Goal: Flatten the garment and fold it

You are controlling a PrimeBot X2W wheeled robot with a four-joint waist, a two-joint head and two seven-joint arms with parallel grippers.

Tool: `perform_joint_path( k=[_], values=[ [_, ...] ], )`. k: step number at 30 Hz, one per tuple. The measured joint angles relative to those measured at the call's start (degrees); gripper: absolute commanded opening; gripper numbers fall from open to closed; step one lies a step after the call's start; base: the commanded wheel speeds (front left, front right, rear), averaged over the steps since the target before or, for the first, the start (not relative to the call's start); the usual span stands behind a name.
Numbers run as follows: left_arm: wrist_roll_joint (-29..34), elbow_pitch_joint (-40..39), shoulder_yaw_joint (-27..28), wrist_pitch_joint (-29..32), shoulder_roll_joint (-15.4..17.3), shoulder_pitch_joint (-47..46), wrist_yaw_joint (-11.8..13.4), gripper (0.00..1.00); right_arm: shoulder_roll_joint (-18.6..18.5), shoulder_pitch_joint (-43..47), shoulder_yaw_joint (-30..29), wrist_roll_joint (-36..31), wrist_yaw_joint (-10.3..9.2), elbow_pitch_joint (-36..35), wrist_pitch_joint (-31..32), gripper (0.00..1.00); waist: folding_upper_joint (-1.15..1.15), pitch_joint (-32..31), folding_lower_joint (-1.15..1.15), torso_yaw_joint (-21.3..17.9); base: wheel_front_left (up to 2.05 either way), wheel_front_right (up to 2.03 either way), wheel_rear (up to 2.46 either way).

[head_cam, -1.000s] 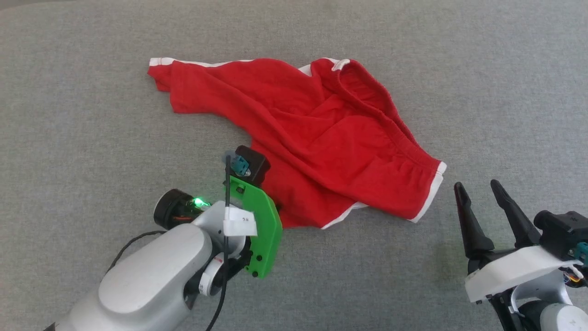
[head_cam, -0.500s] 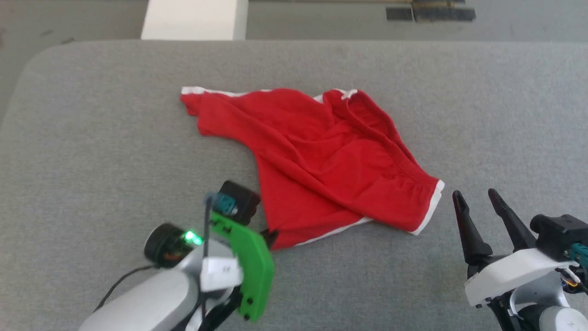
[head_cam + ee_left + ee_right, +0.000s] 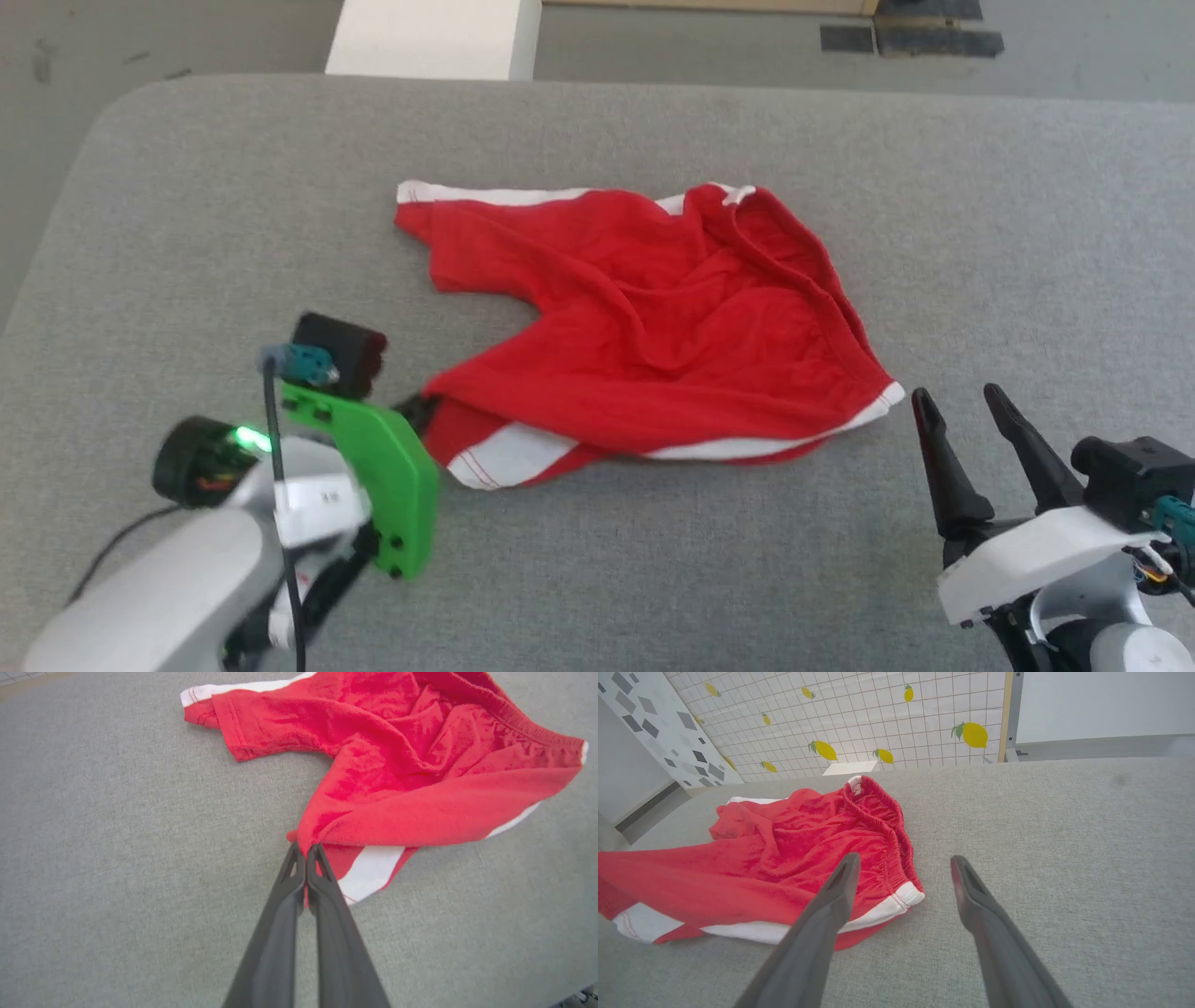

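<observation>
The left pincer has just clamped shut on the near-left edge of the shorts and drags it outward. The cloth now stretches across mid-worktop, white stripe exposed, so flattening looks under way. The right pincer waits wide open and empty by the right corner.

Crumpled red shorts lie on grey cushion.

left hand | pinching garment edge | grey surface
</observation>
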Motion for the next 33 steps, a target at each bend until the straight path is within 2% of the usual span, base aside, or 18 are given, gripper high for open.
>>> perform_joint_path(
  k=[4, 9, 10, 12, 17, 22, 26, 33],
  values=[
    [0.56, 6.98, 0.29, -1.34, -0.77, -3.02, -2.33, 0.00, 0.19, -0.82, 0.23, -0.11, 0.00, -0.04, -0.26, 1.00, 0.00, 2.08, 0.00, -1.21, 0.00, 0.00, 0.00],
    [1.05, 15.15, -0.58, -2.45, -3.68, -5.63, -4.41, 0.00, 0.24, -0.92, 0.26, -0.22, 0.00, 0.00, -0.71, 1.00, 0.00, 4.08, 0.00, -2.64, 0.00, 0.00, 0.00],
    [1.29, 16.78, -0.91, -2.47, -4.21, -5.92, -4.93, 0.23, 0.26, -0.97, 0.32, -0.27, 0.00, 0.05, -0.82, 1.00, 0.00, 4.39, 0.00, -2.89, 0.00, 0.00, 0.00],
    [1.37, 19.57, -1.55, -2.47, -5.02, -6.26, -5.49, 1.00, 0.34, -1.17, 0.45, -0.31, 0.00, 0.22, -1.08, 1.00, 0.00, 4.80, 0.00, -3.29, 0.00, 0.00, 0.00],
    [1.99, 23.96, -2.04, -4.97, -6.62, -6.45, -5.84, 1.00, 0.52, -1.80, 0.57, -0.31, 0.00, 0.91, -1.20, 1.00, 0.00, 4.70, 0.00, -3.43, 0.00, 0.00, 0.00],
    [2.57, 24.14, -0.62, -9.79, -7.59, -6.40, -5.34, 1.00, 0.63, -1.78, 0.25, -0.31, 0.00, 1.38, -1.18, 1.00, 0.00, 3.08, 0.00, -2.65, 0.00, 0.00, 0.00],
    [4.38, 22.79, 1.37, -16.03, -8.18, -5.88, -3.22, 1.00, 0.54, -1.71, -0.31, -0.24, 0.00, 1.70, -0.81, 1.00, 0.00, 1.12, 0.00, -1.76, 0.00, 0.00, 0.00],
    [7.49, 20.47, 4.36, -31.18, -9.61, -0.52, 0.11, 1.00, 0.11, -1.25, -0.36, 0.40, 0.00, 1.89, 0.96, 1.00, 0.00, -2.52, 0.00, -0.07, 0.00, 0.00, 0.00]
  ],
)
